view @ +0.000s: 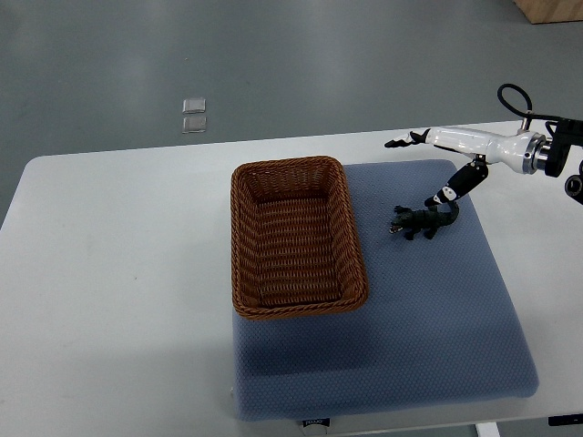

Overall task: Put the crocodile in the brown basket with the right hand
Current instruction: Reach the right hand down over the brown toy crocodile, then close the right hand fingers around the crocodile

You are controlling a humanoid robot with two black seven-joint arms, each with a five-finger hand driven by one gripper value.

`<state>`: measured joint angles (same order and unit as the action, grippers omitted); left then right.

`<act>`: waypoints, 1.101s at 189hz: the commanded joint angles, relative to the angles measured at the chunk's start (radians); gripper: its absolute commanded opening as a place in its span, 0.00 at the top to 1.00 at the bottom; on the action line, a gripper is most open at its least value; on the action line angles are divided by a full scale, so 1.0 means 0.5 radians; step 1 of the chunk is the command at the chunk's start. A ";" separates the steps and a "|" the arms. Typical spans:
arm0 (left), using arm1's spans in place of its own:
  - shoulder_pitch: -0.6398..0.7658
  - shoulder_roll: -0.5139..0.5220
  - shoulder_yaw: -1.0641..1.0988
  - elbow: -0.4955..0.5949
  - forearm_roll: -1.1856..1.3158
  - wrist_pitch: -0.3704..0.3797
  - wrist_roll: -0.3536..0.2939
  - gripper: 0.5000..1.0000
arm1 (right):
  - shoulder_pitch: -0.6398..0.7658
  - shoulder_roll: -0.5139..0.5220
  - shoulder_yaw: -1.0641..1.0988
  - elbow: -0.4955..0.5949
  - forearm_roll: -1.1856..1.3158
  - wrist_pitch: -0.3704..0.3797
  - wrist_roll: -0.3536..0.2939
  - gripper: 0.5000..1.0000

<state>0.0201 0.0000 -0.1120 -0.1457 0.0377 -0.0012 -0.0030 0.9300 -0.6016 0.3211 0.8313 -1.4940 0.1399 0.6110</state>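
Blue mat (383,364) carries the brown basket (242,255), which is empty. Just right of the basket lies the crocodile (421,221), not yet lifted. Beyond it, the right hand (465,150) spreads its fingers, one tip above the tail — grasping and transfer remain.

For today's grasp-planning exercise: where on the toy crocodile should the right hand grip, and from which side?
Grip the crocodile across its narrow mid-body, coming from above: it lies flat on the blue mat, one end nearest the right hand.
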 commanded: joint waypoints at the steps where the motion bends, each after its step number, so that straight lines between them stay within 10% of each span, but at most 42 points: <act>1: 0.003 0.000 0.000 0.000 -0.002 -0.001 0.000 0.00 | 0.005 -0.002 -0.176 0.000 -0.148 -0.268 0.000 0.13; 80: 0.000 0.000 0.000 0.000 0.001 0.002 0.000 0.00 | 0.229 0.019 -0.832 -0.003 -0.286 -0.804 0.000 0.13; 208: 0.000 0.000 0.000 0.000 -0.002 0.002 0.000 0.00 | 0.266 0.200 -1.044 -0.218 -0.549 -0.921 0.000 0.14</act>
<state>0.0202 0.0000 -0.1120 -0.1457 0.0374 -0.0009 -0.0030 1.0645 -0.5026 -0.1779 0.7301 -1.7357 -0.2921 0.6109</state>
